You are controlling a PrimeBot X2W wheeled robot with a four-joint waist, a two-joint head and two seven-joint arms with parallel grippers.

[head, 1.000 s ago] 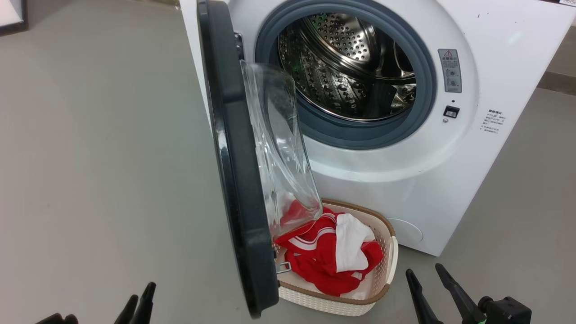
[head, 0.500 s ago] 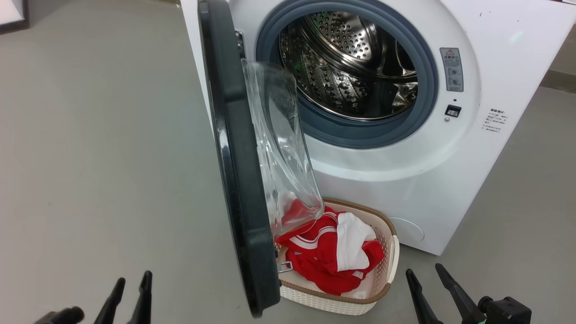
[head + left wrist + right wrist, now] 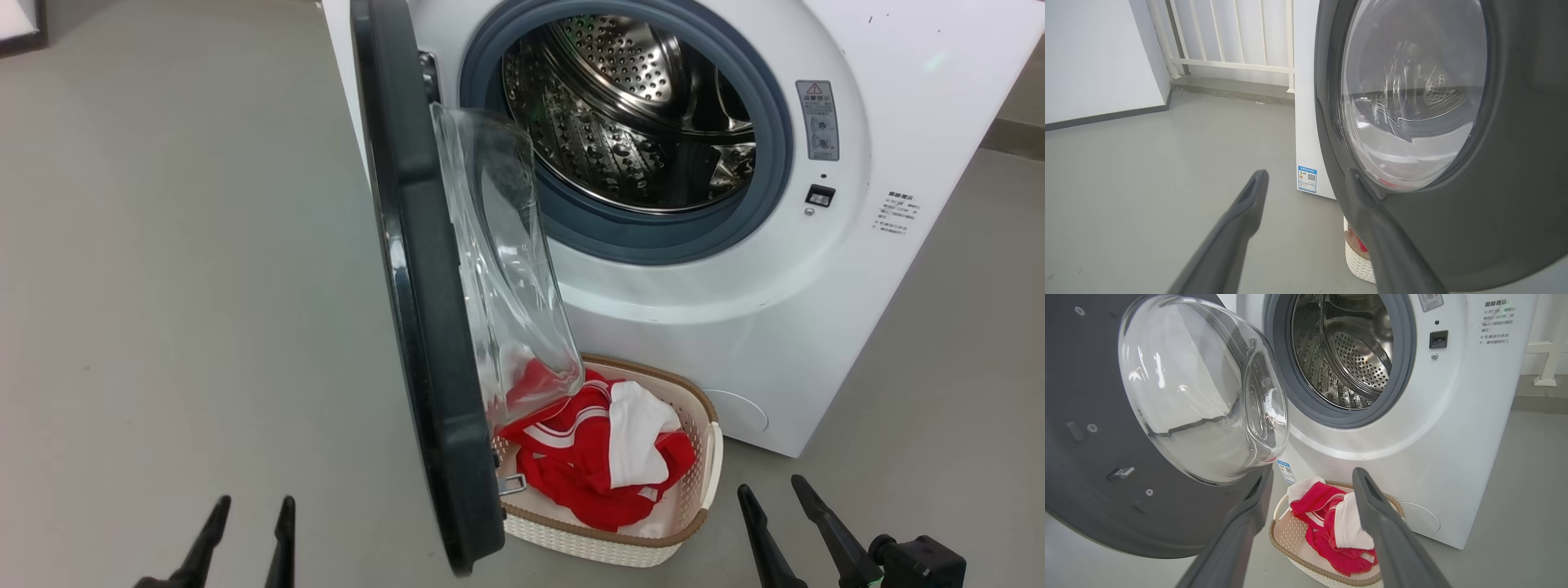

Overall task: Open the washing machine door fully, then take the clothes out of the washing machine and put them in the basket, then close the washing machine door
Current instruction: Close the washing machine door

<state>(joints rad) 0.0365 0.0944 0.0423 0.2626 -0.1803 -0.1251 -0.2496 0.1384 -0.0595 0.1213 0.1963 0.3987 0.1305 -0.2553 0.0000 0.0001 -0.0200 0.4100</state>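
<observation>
1. I find the door [image 3: 424, 327] swung open and the drum [image 3: 620, 122] of the washer [image 3: 816, 286] empty.
2. The clothes [image 3: 596, 465] lie in the basket [image 3: 604, 554], which sits on the floor [image 3: 163, 286] just before the washer's front.
3. My left claw [image 3: 255, 502] is spread wide and holds nothing, left of the door.
4. My right claw [image 3: 769, 486] is spread wide and holds nothing, right of the basket.

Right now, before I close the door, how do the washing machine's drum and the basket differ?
The drum is shiny steel; the basket is cream plastic with a brown rim. The drum shows no clothes in its visible part; the basket holds the red and white clothes. The drum opens forward from the washing machine; the basket opens upward, on the floor by the open door. Both have perforated walls.
</observation>
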